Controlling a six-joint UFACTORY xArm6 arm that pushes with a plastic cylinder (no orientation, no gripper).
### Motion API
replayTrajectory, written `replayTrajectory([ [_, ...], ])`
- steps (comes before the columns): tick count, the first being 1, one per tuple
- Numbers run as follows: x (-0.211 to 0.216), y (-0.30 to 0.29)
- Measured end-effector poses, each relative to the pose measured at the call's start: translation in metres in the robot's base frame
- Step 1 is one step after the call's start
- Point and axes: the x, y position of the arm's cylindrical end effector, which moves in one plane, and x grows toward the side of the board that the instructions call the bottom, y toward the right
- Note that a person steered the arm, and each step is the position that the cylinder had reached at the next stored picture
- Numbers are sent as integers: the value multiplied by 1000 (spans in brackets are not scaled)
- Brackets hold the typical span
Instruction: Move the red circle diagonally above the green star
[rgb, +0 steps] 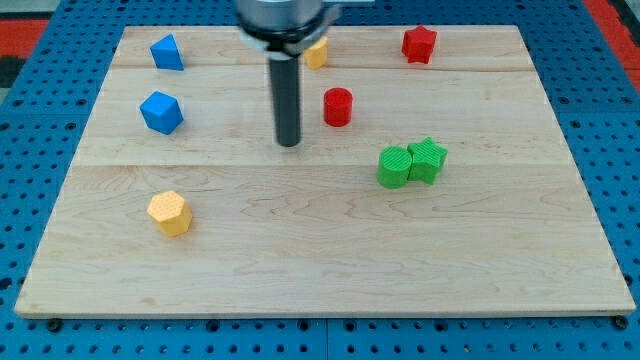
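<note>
Currently the board (330, 270) offers open room around the red circle (338, 106), which sits up-left of the green star (428, 158). My tip (289, 142), a bare rod gripping nothing, rests left of the circle. It looks light, rigid, likely slippery; push its flank squarely.

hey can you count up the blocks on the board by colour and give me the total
Blue: 2, one at the view's top left, one below it.
Yellow: 2, a hexagon and one partly behind the rod.
Red: 2, the red circle and a red star.
Green: 2, the green star and a green circle, touching.
Total: 8.
My tip sits left of the red circle.
</note>
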Motion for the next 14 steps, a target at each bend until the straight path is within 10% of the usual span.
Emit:
replayTrajectory([
  [6,-89,184],
  [10,-25,145],
  [14,-61,121],
])
